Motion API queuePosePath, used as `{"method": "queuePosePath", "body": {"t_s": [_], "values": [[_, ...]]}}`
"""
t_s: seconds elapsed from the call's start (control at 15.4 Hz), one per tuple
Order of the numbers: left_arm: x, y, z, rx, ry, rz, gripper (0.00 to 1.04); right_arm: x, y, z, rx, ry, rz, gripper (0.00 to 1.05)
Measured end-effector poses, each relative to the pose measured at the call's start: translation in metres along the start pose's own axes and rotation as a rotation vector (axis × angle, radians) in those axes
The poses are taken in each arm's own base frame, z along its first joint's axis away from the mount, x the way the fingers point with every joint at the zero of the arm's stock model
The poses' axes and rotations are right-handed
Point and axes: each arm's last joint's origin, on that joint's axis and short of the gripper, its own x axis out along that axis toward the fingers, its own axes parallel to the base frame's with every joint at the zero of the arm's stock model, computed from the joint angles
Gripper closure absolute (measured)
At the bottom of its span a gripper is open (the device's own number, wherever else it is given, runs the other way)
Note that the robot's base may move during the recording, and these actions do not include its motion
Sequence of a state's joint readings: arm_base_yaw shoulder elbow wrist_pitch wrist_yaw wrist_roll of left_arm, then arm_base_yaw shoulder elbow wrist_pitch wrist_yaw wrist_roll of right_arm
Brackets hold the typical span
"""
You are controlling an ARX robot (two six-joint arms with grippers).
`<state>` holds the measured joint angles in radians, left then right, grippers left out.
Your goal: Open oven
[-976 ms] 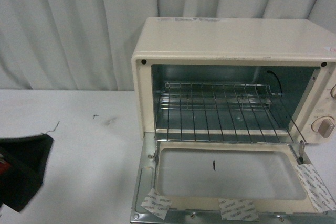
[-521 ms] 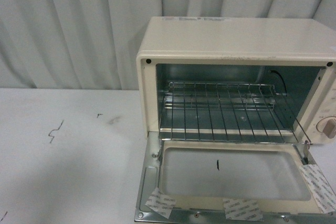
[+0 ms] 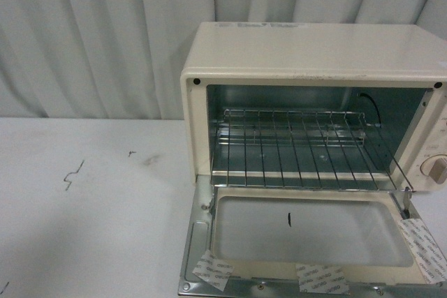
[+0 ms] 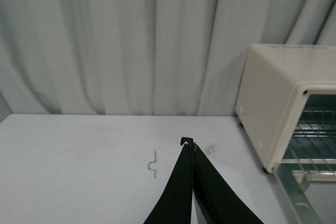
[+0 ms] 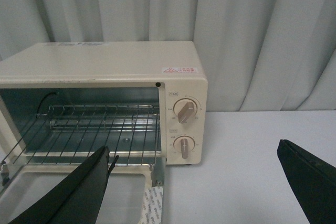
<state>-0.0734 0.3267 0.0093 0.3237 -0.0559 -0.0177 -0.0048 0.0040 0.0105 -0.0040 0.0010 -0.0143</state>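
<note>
The cream-white oven (image 3: 307, 50) stands at the right of the white table, and neither gripper shows in the front view. Its glass-windowed door (image 3: 307, 232) lies folded down flat toward me, and the wire rack (image 3: 293, 148) inside is bare. In the left wrist view my left gripper (image 4: 188, 143) is shut on nothing, over the table well to the left of the oven (image 4: 273, 98). In the right wrist view my right gripper (image 5: 193, 150) stands wide open in front of the oven's (image 5: 105, 61) knob panel, one finger (image 5: 79, 190) over the lowered door (image 5: 128, 184).
A pale pleated curtain (image 3: 105, 33) hangs close behind the table (image 3: 84, 228). Small dark marks (image 3: 72, 172) dot the tabletop left of the oven. Printed tape strips (image 3: 213, 270) stick to the door's front edge. Two knobs (image 5: 185, 113) sit on the oven's right panel.
A dark gripper that showed at the lower left of the front view a second ago has left that view. The oven door has stayed down.
</note>
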Motion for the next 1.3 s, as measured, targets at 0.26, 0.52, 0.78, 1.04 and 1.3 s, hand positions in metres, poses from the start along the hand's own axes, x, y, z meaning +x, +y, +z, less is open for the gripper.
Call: {"method": "queuePosePath", "body": {"t_s": [0.26,0.52,0.78,1.04,1.3], "values": [[-0.006,0.007,0.000,0.000,-0.002,0.016,1.03,0.000,0.000,0.000,0.000,-0.001,0.000,0.06],[-0.012,0.007,-0.001,0.000,0.008,0.018,1.03,0.000,0.000,0.000,0.000,0.000,0.000,0.06],[-0.021,0.007,-0.003,0.000,0.003,0.017,1.03,0.000,0.000,0.000,0.000,-0.001,0.000,0.06],[-0.021,0.007,-0.003,0.000,0.003,0.017,1.03,0.000,0.000,0.000,0.000,-0.001,0.000,0.06],[-0.021,0.007,-0.003,0.000,0.003,0.017,0.81,0.000,0.000,0.000,0.000,-0.001,0.000,0.06]]}}
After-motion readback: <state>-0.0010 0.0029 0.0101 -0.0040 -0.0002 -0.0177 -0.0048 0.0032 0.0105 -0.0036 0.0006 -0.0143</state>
